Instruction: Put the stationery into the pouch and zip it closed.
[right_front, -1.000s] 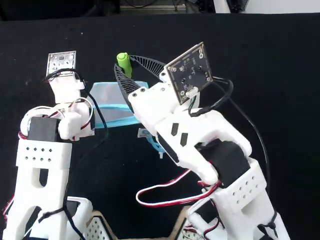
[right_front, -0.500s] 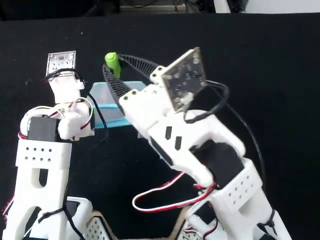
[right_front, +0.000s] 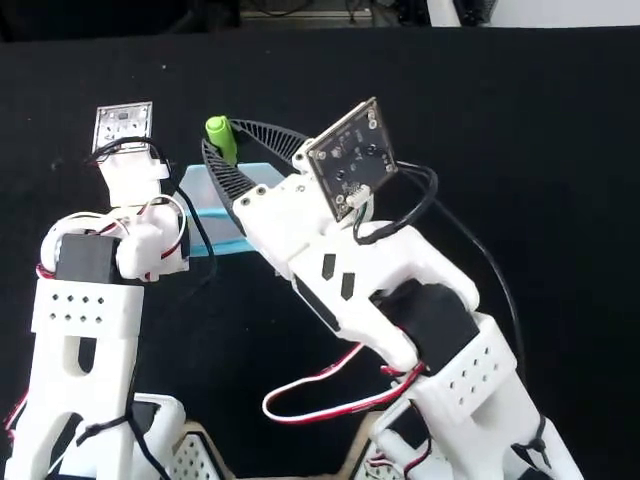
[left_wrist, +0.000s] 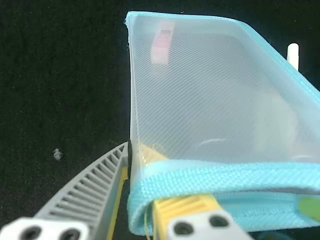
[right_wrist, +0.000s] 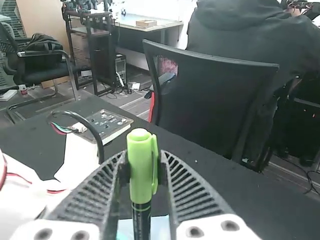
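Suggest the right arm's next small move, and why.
Probably ease the right gripper down toward the pouch. It clamps the pen upright, over the pouch's far edge in the high view, while the left gripper pinches the zipper edge. How wide the mouth gapes is unclear, so go slowly.

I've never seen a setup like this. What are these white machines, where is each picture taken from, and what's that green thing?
These are two small robot arms, the left arm and the right arm, at a black table. One picture looks down from above; the other two come from a camera on each wrist. The left gripper pinches a see-through pouch by its blue edge. The right gripper holds a green pen close to that pouch.
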